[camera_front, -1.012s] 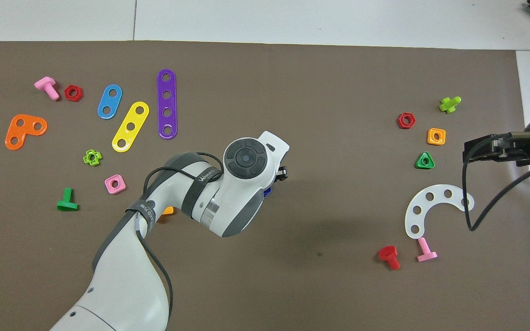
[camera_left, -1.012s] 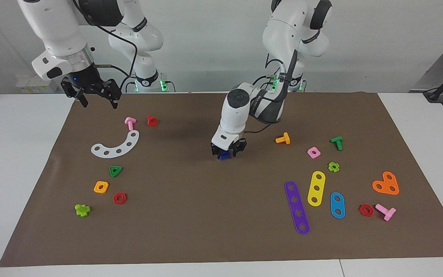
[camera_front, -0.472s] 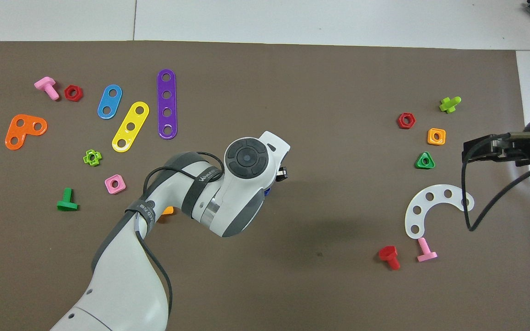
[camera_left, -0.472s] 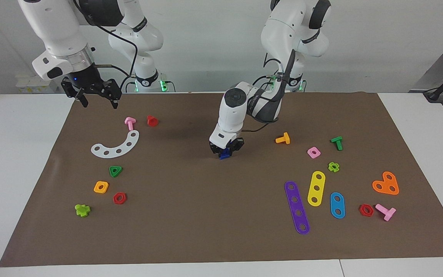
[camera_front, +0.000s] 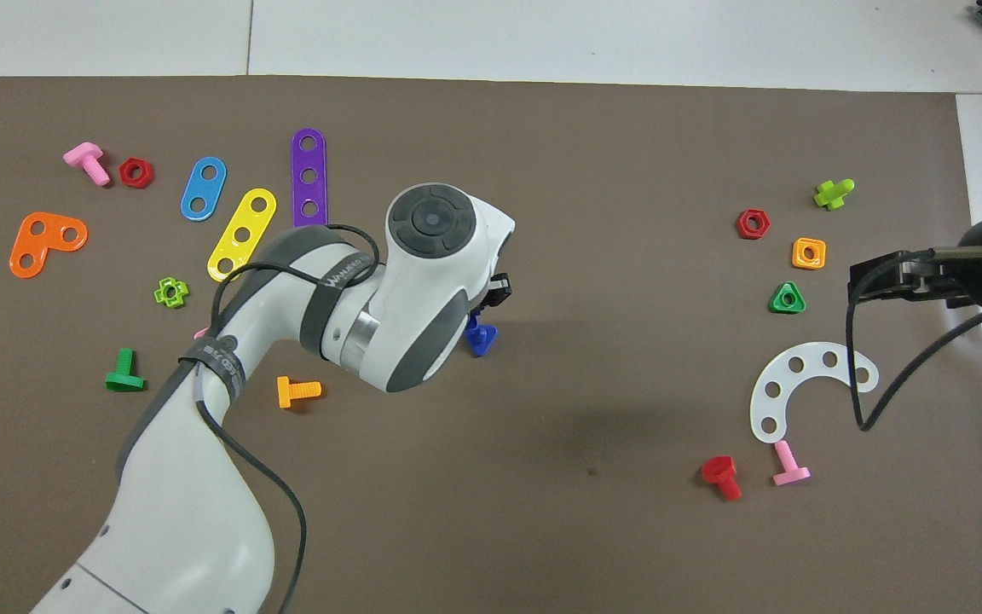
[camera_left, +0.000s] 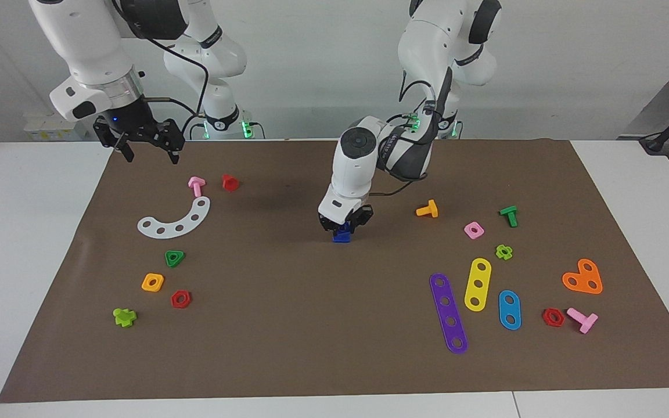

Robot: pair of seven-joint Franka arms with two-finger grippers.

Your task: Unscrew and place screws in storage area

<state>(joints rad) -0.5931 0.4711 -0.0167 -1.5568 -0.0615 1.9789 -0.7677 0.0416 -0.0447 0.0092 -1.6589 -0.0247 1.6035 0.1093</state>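
Note:
The blue bolt [camera_left: 342, 235] is held over the brown mat [camera_left: 288, 325] at the table's middle; it also shows in the overhead view [camera_front: 479, 338]. My left gripper [camera_left: 344, 225] points down right over it, fingers closed on it, holding it off the mat, its fingertips hidden under the hand in the overhead view. The storage patch, with the white curved strip [camera_left: 175, 220] [camera_front: 798, 384] and small coloured nuts, lies toward the right arm's end. My right gripper [camera_left: 148, 152] [camera_front: 859, 286] waits open and empty in the air over the mat's edge at that end.
Pink bolt [camera_left: 196, 186] and red bolt [camera_left: 229, 182] lie beside the white strip. Green, orange and red nuts [camera_left: 180, 299] lie farther out. Toward the left arm's end are an orange bolt [camera_left: 427, 209], purple [camera_left: 448, 313], yellow and blue strips, and an orange heart plate [camera_left: 583, 277].
My left wrist has turned over the blue bolt and its forearm has swung aside, uncovering the orange bolt in the overhead view. The right arm has not moved.

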